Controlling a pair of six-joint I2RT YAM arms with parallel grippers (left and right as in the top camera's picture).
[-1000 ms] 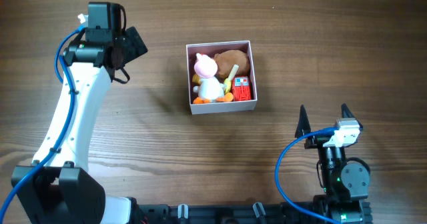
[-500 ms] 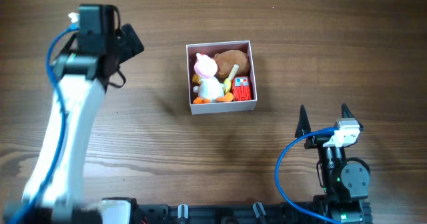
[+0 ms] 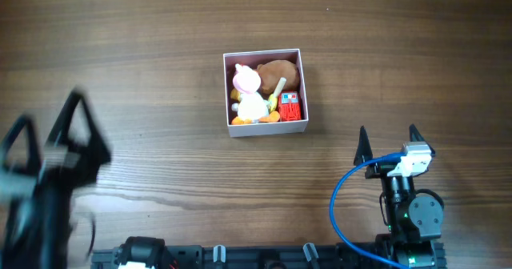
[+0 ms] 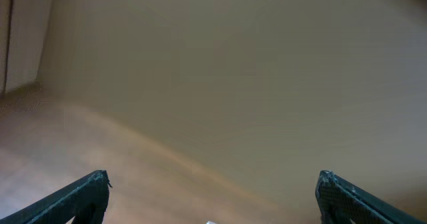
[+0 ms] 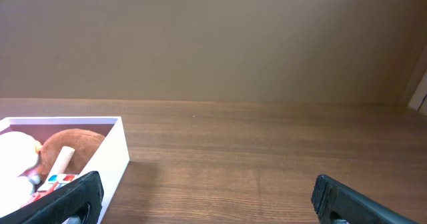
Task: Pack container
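container [image 3: 272, 129]: sits between your two grippers, well apart from both, toys [image 3: 254, 101] inside, looks full | left gripper [image 3: 50, 133]: far left of container, blurry, fingers wide apart, holding nothing | right gripper [image 3: 388, 135]: lower right of container, fingers wide apart, holding nothing | tip: park your arms gently and don't bump the container

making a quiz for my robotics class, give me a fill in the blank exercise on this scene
1. The container has white outer walls and a pale ___ inside.
2. The brown plush toy lies ___ the container.
3. The right gripper is ___ and empty.
4. The left gripper, its fingers spread wide, holds ___.

Missing words: pink; inside; open; nothing
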